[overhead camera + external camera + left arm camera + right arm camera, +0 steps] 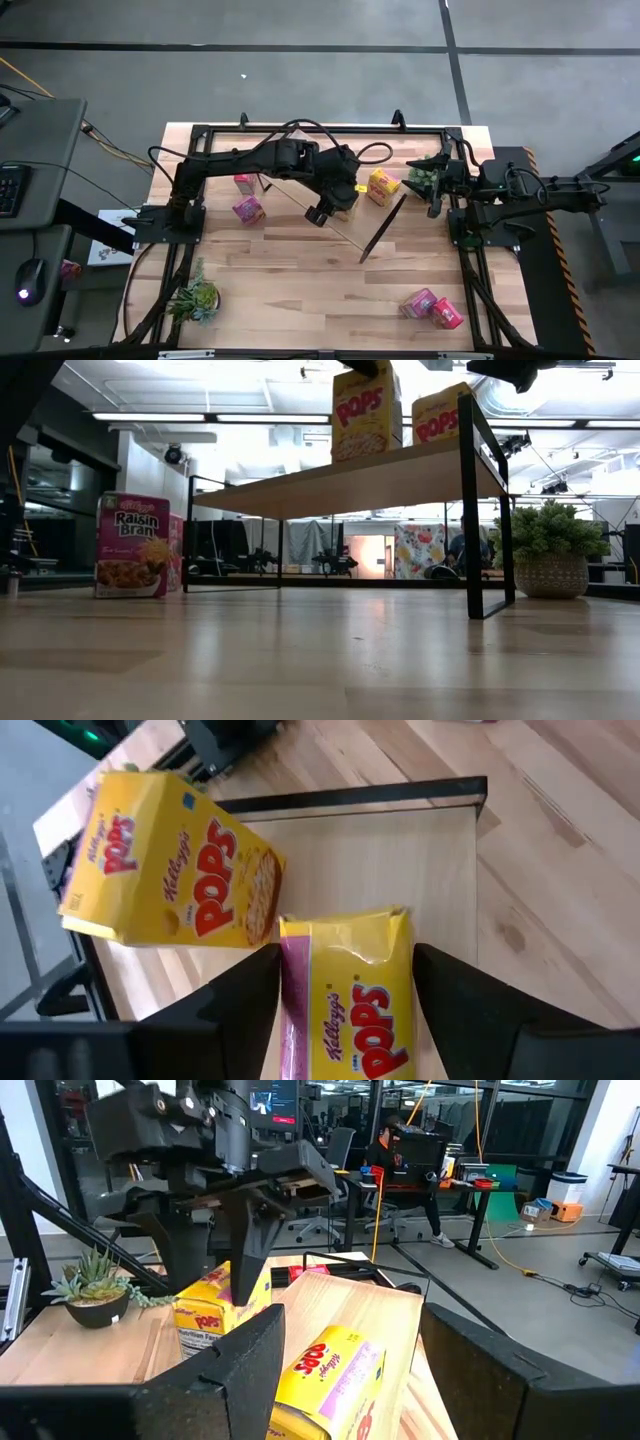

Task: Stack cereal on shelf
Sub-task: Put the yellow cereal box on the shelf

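Note:
The shelf [300,195] stands on the table; its light-wood board [380,478] rests on dark end frames. Two yellow cereal boxes stand on it. My left gripper [345,1005] is over the shelf, part open around one yellow box [350,990], which also shows in the low view [365,410]. The other yellow box [383,186] stands free beside it on the board. Two magenta boxes [246,208] stand on the table left of the shelf. A pink box [420,302] and a red box [447,313] lie at the front right. My right gripper [350,1370] is open and empty at the right, near a plant. My left gripper is around the yellow box at its two narrow sides [290,970] near its top, between the two fingers. The fingers come from above, pointing down. The box is upright, and in the low view its bottom [365,457] sits on the shelf board.
A potted plant [425,178] stands by my right gripper, at the shelf's right end. Another plant [195,297] is at the front left. The table's front middle is bare wood [320,290]. Black frame rails run along the table's edges.

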Controlling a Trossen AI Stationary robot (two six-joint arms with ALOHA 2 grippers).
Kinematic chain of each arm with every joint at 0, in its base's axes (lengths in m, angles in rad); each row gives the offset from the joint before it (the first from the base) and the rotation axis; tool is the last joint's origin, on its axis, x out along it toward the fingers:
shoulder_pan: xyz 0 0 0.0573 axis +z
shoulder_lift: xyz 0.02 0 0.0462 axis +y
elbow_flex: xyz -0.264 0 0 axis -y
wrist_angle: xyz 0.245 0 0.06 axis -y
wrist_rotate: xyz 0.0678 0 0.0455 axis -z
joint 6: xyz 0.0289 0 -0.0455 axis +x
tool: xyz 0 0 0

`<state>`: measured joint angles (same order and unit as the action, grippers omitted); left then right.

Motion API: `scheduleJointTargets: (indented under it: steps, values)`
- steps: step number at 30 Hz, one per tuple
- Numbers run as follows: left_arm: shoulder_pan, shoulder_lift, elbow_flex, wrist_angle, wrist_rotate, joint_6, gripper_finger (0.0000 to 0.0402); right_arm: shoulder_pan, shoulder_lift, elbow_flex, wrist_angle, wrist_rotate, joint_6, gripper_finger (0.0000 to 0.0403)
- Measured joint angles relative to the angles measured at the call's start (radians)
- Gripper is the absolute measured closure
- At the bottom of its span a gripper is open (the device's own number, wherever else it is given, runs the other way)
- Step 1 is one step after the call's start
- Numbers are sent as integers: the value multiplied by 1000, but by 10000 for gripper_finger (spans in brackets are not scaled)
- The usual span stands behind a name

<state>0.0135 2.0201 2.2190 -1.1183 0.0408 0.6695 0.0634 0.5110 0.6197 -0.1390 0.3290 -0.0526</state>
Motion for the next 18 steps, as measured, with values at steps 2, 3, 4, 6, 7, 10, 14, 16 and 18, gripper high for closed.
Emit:
scheduleJointTargets:
  steps: [2, 3, 4, 6, 7, 10, 14, 16, 18]
  values:
    - [0, -5, 3, -2, 0, 3, 182, 0, 0, 0, 0, 0, 0, 176]
    - [0, -5, 8, -1, 0, 1, 182, 0, 0, 0, 0, 0, 0, 176]
    - [0, -7, 12, 0, 0, 0, 182, 0, 0, 0, 0, 0, 0, 176]
    - [0, -8, 20, -7, 0, -2, 182, 0, 0, 0, 0, 0, 0, 176]
    - [0, -9, 24, -11, 0, -3, 182, 0, 0, 0, 0, 0, 0, 176]
    - [0, -11, 41, -15, -2, 2, 182, 0, 0, 0, 0, 0, 0, 176]
    - [0, -12, 102, -91, -9, -4, 183, 0, 0, 0, 0, 0, 10, 176]
    - [0, -12, 137, -152, -9, -24, 183, 0, 0, 0, 0, 0, 4, 176]
    - [6, -49, 115, -163, -12, -55, 185, 0, 0, 0, 0, 0, 3, 176]
